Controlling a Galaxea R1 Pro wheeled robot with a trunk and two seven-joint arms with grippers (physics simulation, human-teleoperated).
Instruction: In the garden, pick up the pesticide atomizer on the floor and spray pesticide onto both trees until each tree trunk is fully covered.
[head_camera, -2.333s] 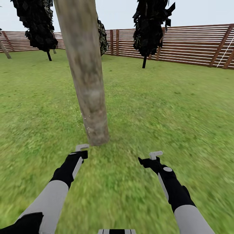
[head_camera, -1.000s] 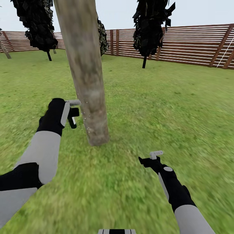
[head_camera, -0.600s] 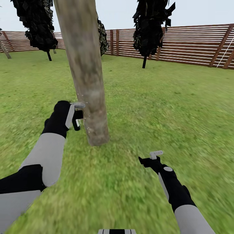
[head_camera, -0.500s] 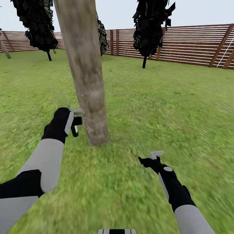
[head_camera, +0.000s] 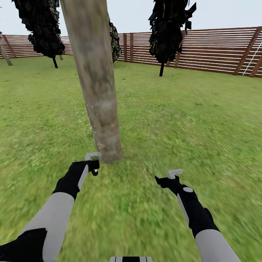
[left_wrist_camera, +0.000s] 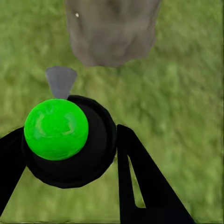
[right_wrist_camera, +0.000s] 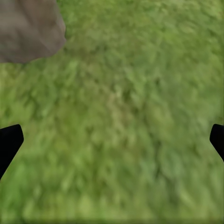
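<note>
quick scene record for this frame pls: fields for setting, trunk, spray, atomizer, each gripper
setting: lawn ringed by slatted wooden fence
trunk: thick mottled tree trunk, leaning, straight ahead
spray: white specks by the trunk's lower left side
atomizer: pesticide atomizer between the left gripper's fingers, grey nozzle toward trunk base
left gripper: low, near trunk base
right gripper: open, over grass

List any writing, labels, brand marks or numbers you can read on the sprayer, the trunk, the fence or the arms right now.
None can be read.
The sprayer in the left gripper shows a plain green dot and a grey nozzle, no label.
The tree trunk has only blotchy bark with a few white specks.
The fence is bare brown slats.
The right gripper carries no marking.
</note>
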